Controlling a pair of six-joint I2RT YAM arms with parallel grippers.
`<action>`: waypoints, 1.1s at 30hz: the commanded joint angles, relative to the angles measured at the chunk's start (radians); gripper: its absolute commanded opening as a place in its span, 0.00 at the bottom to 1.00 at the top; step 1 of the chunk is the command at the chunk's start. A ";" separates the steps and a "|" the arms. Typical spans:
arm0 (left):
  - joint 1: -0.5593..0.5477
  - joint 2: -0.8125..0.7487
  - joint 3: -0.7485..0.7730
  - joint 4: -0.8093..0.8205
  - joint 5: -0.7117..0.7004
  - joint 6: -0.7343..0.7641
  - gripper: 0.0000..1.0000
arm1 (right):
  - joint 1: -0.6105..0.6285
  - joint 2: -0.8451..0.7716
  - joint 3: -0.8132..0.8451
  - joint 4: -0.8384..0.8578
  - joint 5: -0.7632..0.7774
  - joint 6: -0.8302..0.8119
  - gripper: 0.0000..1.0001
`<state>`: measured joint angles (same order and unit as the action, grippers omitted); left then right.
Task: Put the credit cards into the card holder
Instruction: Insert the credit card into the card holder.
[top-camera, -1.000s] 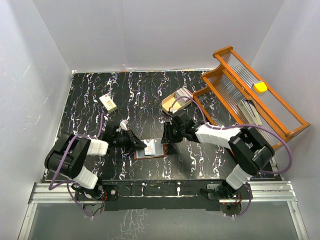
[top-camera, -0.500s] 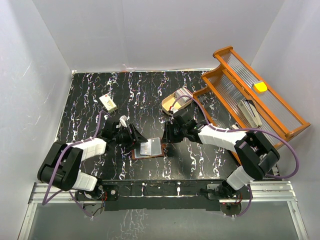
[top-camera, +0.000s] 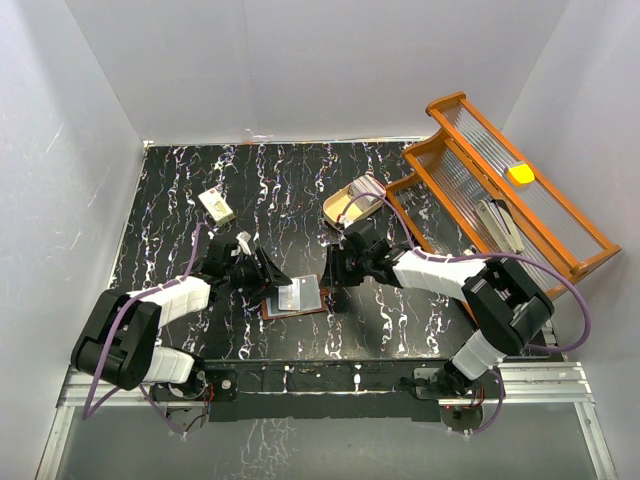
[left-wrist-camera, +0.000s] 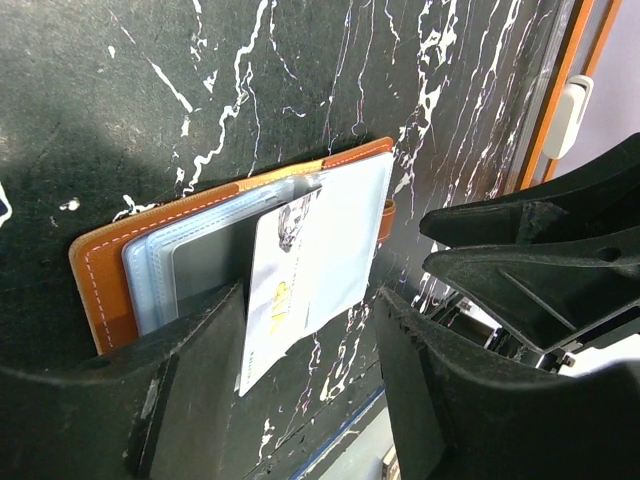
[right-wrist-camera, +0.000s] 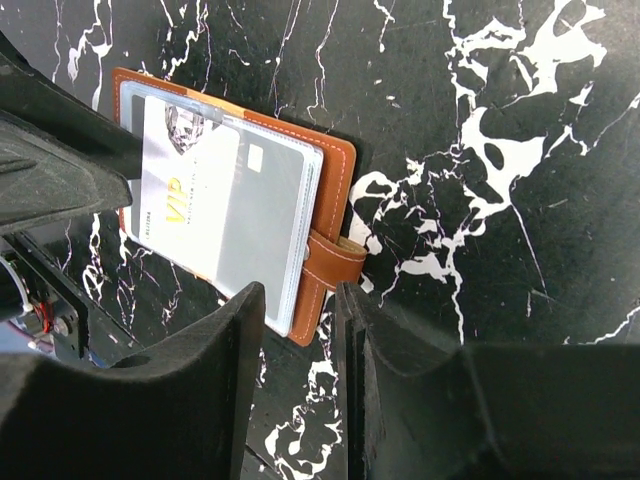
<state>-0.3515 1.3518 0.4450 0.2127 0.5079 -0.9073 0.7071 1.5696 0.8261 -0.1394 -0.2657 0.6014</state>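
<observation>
**Top view:** L pincer (top-camera: 265, 276) was shut at the card a sec ago. It's now apart, so the card (top-camera: 300, 294) has been let go and lies on the open card holder (top-camera: 284, 309) at mid-worktop. R pincer (top-camera: 333, 278) has barely shifted and sits just beside the holder's R edge. The holder looks about where it was. Prob means the card's been placed but not seated, so it'll need a push.

**L wrist:** fingers (left-wrist-camera: 190, 390) stand apart either side of the card, w/ nothing clamped. The card's far end seems tucked under the clear sleeve. The near end is outside the sleeve but within the holder's brown edge, so I'd call it partly in.

**R wrist:** fingers (right-wrist-camera: 200, 380) are a little apart, w/ bare worktop showing btwn them and nothing gripped. The strap w/ snap (right-wrist-camera: 335, 262) lies just beyond the gap. "VIP" card face is visible, R part under the sleeve.

**Surface/room:** black worktop (top-camera: 400, 330) w/ white marbling, flat, slick-looking. White walls on 3 sides. Cream block (top-camera: 215, 205) is well apart at back L. Beige tray (top-camera: 342, 207) sits behind the R pincer. Its contents are too small to tell. An orange rack (top-camera: 560, 250) is at R.
</observation>
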 joint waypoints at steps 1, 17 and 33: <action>-0.015 0.008 -0.014 0.002 -0.008 -0.022 0.51 | 0.017 0.026 -0.013 0.090 -0.015 0.010 0.32; -0.095 0.063 0.025 0.029 -0.076 -0.058 0.46 | 0.132 0.085 -0.029 0.153 0.019 0.071 0.27; -0.095 -0.035 0.082 -0.148 -0.185 0.016 0.54 | 0.128 -0.023 -0.004 0.072 0.125 0.035 0.28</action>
<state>-0.4427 1.3251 0.4984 0.1108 0.3447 -0.9123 0.8322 1.5944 0.7845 -0.0875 -0.1787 0.6525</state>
